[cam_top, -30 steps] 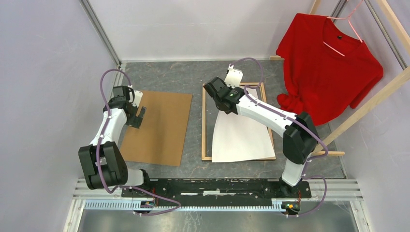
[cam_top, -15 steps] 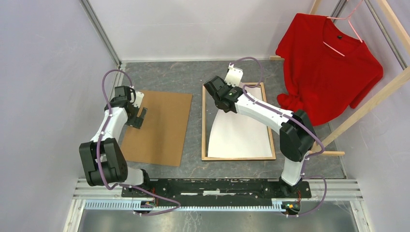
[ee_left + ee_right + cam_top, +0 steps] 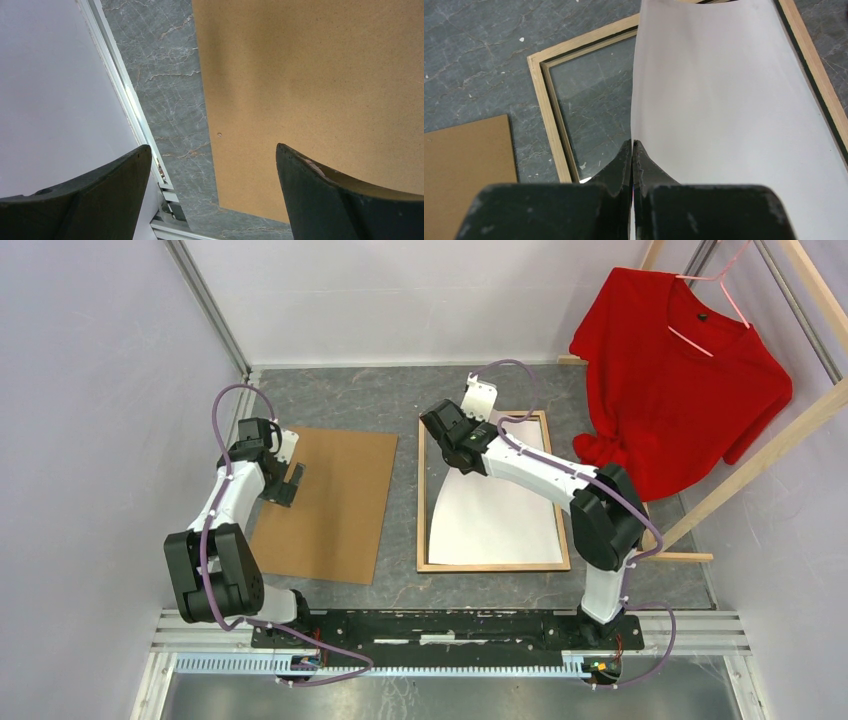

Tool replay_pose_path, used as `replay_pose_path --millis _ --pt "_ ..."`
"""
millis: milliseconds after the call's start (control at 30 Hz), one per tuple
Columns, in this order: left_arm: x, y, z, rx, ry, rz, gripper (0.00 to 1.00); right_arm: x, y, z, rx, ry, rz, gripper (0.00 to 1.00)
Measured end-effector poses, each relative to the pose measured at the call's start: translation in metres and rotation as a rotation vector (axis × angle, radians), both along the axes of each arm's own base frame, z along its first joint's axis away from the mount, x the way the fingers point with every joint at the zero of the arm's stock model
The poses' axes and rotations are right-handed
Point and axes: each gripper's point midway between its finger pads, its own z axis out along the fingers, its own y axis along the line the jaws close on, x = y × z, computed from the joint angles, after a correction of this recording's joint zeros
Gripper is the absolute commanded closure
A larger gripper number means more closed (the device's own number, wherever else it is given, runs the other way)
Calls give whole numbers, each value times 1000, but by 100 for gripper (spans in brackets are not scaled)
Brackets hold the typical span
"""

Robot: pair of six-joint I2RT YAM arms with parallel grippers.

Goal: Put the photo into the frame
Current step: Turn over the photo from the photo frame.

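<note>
Item 1, frame (image 3: 421, 502) (image 3: 551, 125): flat on bench (image 3: 350, 395), pale wood back up, long rails running near to far; ref. point for all entries below. Item 2, photo (image 3: 495, 525) (image 3: 734, 100): white side up, inside frame, covering centre and right of opening. Its near edge lies down by frame's near rail, its far-left corner is raised off frame, and the sheet is bowed. A strip of opening along frame's left rail is uncovered, w/ grey bench showing there, poss. through a clear sheet; can't confirm. Item 3, R gripper (image 3: 448, 443) (image 3: 632, 145): over frame's far-left part, jaws closed tight, pinching photo's raised edge btwn them. Item 4, backing board (image 3: 330, 505) (image 3: 310, 75) (image 3: 469, 150): plain brown, flat on bench, left of frame, apart from it w/ a strip of bench btwn. Item 5, L gripper (image 3: 290, 480) (image 3: 212, 147): left of frame, above backing board's left edge, jaws spread wide, nothing btwn them; contact w/ board can't be told. Item 6, red shirt (image 3: 680, 370) on pink hanger (image 3: 715, 295), hung from wooden rack (image 3: 765, 445): right of frame, toward its far-right corner, hem near frame's right rail in top view.
</note>
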Motion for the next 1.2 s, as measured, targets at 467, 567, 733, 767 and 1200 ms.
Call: replay_pose_path --millis 467,567,733,767,1200 --pt "0 0 -4 -2 15 -1 0 5 7 -12 -11 16 33 100" --pt "0 -1 -4 -2 15 -2 1 5 6 -12 -12 13 27 100" --pt "1 0 -4 -2 12 -2 1 0 -4 -19 -22 6 -2 100" --pt "1 0 -4 -2 12 -2 1 -4 -9 -21 -25 4 -8 100" --pt "3 -5 -6 -3 17 -18 2 -7 -3 -15 -7 -40 23 100"
